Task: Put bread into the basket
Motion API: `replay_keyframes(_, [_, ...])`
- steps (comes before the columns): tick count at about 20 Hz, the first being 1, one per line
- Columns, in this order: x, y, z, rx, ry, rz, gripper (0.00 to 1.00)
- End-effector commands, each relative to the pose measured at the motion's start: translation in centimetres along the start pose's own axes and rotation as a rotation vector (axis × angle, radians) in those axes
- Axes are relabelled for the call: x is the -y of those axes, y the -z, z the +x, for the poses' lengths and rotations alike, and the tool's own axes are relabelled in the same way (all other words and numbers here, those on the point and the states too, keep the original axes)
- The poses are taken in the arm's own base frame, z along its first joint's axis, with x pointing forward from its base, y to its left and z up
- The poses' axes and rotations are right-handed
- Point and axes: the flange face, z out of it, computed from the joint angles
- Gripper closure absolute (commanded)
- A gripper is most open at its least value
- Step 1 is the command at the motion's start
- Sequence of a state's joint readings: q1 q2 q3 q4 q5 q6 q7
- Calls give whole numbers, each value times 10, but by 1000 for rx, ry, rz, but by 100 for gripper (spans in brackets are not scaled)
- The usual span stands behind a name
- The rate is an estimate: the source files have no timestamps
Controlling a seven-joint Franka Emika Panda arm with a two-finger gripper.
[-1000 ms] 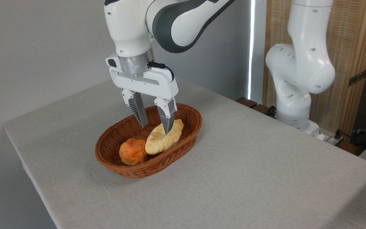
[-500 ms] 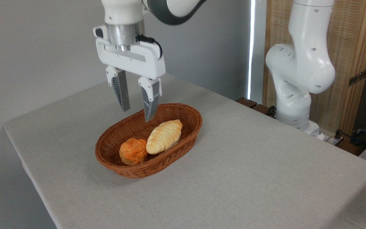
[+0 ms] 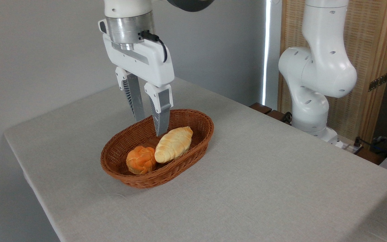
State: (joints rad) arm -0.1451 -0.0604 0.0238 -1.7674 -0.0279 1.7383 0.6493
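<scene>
Gripper [image 3: 150,126] hangs above the basket [image 3: 193,116], fingers pointing down with a slight tilt toward the right. Jaws parted with a clear gap between them; nothing held, grip released. Fingertips sit over the basket's rear half, above its inner wall, clear of the contents as far as the view shows. Ribbed grey pads visible on the inner faces of the fingers [image 3: 161,116].

Basket: oval, reddish-brown wicker, shallow, flared rim. It sits on the table [image 3: 264,174] nearer the left edge and the rear-left corner than the front edge. Contents, two items:
- bread [image 3: 174,144]: pale golden braided loaf, lying lengthwise along the basket's right side, one pointed end toward the rear rim, fully inside.
- orange bun [image 3: 141,160]: small, round, knotted, at the front-left end of the basket, touching the loaf's near end.

Arm: the white wrist and metal flange rise straight up from the gripper and leave the top of the frame; a black cable runs along the gripper body. The arm's base and lower links [image 3: 314,74] stand beyond the table's far right edge, in front of a woven wooden screen [image 3: 375,50].
</scene>
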Motion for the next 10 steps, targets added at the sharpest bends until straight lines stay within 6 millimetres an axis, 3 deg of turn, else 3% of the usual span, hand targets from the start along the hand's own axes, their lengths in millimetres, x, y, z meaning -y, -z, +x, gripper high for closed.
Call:
replay_keyframes(1, [9, 1, 8, 32, -50, -18, 0])
replay_keyframes(10, [10, -1, 7, 36, -47, -17, 0])
